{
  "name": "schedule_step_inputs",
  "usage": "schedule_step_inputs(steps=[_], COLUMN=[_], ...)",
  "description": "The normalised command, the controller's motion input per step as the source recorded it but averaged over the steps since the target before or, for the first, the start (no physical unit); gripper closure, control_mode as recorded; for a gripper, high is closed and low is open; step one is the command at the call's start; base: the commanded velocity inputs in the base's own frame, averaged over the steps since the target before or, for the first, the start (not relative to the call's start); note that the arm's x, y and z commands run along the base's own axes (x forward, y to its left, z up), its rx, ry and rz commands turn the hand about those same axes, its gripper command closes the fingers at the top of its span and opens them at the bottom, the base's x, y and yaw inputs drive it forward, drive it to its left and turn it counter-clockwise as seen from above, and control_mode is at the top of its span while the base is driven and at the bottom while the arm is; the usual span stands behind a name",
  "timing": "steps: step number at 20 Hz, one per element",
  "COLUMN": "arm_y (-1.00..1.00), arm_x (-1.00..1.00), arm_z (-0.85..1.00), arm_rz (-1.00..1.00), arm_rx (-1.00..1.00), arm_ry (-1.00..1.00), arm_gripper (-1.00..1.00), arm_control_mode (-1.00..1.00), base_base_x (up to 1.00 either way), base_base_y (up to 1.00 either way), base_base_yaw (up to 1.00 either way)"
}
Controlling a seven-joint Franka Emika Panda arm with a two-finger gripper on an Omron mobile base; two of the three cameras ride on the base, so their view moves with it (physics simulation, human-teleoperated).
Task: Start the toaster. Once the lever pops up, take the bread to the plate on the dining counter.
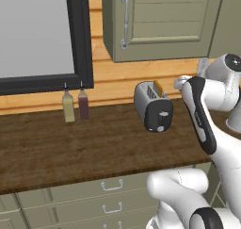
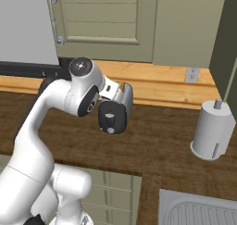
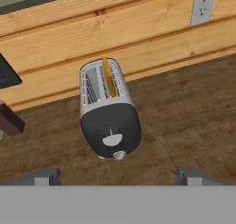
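Observation:
The silver-grey toaster [image 1: 153, 105] [image 2: 115, 112] [image 3: 109, 112] stands on the wood worktop [image 1: 56, 148], its black end face turned toward me. A slice of bread [image 3: 109, 76] [image 1: 158, 88] sits in one of its top slots with only the golden crust edge showing. The lever knob [image 3: 120, 155] is up, around the middle of the black face. My gripper [image 3: 119, 176] hovers just in front of and above that face, open, fingers wide apart and holding nothing. The plate and the dining counter are out of view.
Two bottles [image 1: 68, 106] [image 1: 83, 104] stand by the wall left of the toaster, under a dark window frame [image 1: 80, 39]. A paper towel roll [image 2: 213, 129] stands to the right, a sink [image 2: 199, 210] lies at the near right, and a wall outlet [image 3: 202, 6] is behind.

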Motion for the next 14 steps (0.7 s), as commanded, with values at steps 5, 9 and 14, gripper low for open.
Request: schedule_step_inputs(steps=[5,9,14], arm_y=[0.00,0.03,0.02], arm_x=[0.23,0.39,0.45], arm_z=[-0.36,-0.16,-0.03], arm_rz=[0.00,0.00,0.00], arm_rx=[0.00,0.00,0.00], arm_ry=[0.00,0.00,0.00], arm_gripper=[-1.00,-1.00,-1.00], arm_control_mode=[-1.00,-1.00,-1.00], base_base_x=[0.00,0.00,0.00], base_base_y=[0.00,0.00,0.00], base_base_yaw=[0.00,0.00,0.00])
